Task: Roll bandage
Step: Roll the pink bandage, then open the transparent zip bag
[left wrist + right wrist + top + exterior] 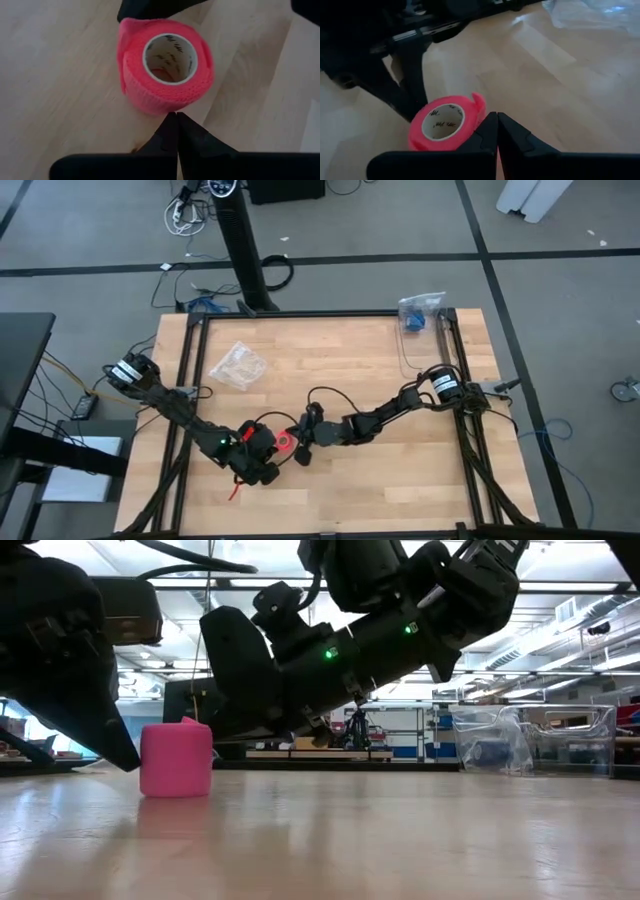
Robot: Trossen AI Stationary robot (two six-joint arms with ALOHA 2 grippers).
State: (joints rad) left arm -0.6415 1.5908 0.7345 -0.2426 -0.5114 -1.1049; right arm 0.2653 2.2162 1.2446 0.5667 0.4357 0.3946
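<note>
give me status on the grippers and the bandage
Left gripper shut, tip beside the bandage. Right gripper shut, tip at its other side. Bandage rolled, standing on end on the table. Nothing in the way.

Legible txt inside the bandage's core: 3M.

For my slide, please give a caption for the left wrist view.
Pink bandage roll standing on end beyond shut left fingers.

Black jointed arms, green indicator lights (pixel 327 653), white-banded shoulder joints (pixel 444 385), black cables.
</note>
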